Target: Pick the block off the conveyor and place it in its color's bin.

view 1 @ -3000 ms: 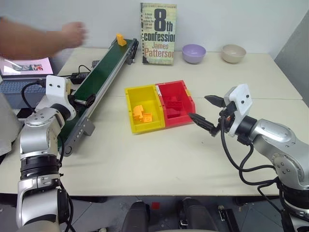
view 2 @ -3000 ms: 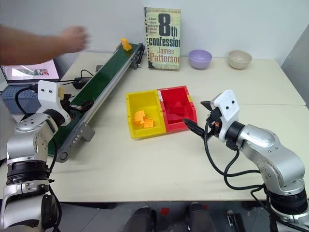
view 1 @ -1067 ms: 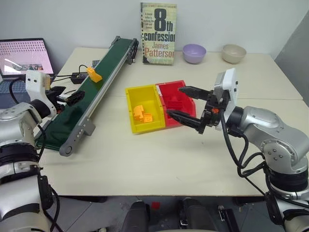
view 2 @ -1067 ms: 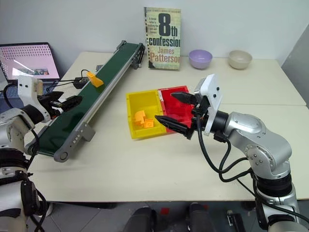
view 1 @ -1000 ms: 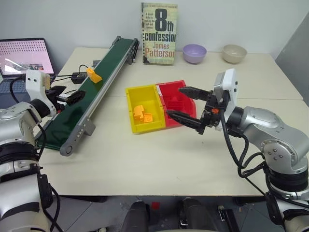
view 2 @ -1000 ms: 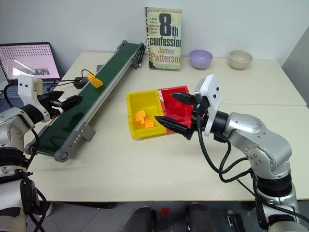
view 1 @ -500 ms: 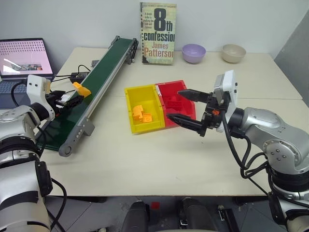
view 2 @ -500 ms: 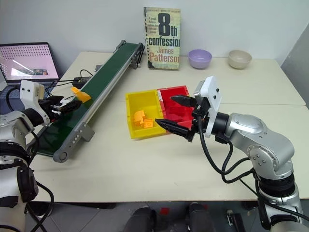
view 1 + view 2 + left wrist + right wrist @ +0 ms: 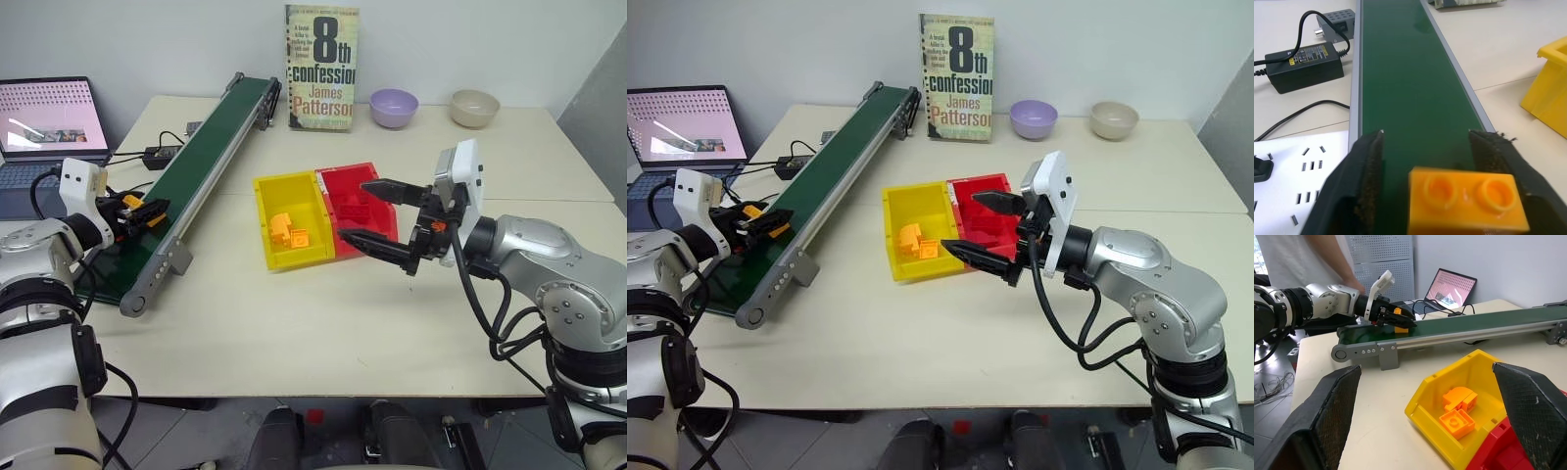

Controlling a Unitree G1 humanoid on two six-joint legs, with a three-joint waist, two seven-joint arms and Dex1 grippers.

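The small yellow-orange plastic brick (image 9: 1466,199) sits on the long dark green conveyor belt (image 9: 201,166) near its close end, studs upward, between the two black fingers (image 9: 1359,171) of the left tool (image 9: 140,209). That tool lies low and roughly level along the belt, so the fingers straddle the brick from either side. The left wrist view shows a gap only on the left side of the brick, so the fingers look partly closed around it but apparently not yet pressing it; the grasp seems to be in progress.

The right tool (image 9: 380,214) hangs above the counter (image 9: 294,323) beside the red plastic tray (image 9: 361,211), fingers spread wide and empty, likely parked clear of the route. The rectangular yellow plastic tray (image 9: 265,196), joined to the red one, already holds several orange bricks and stands open-topped, well apart from the belt.
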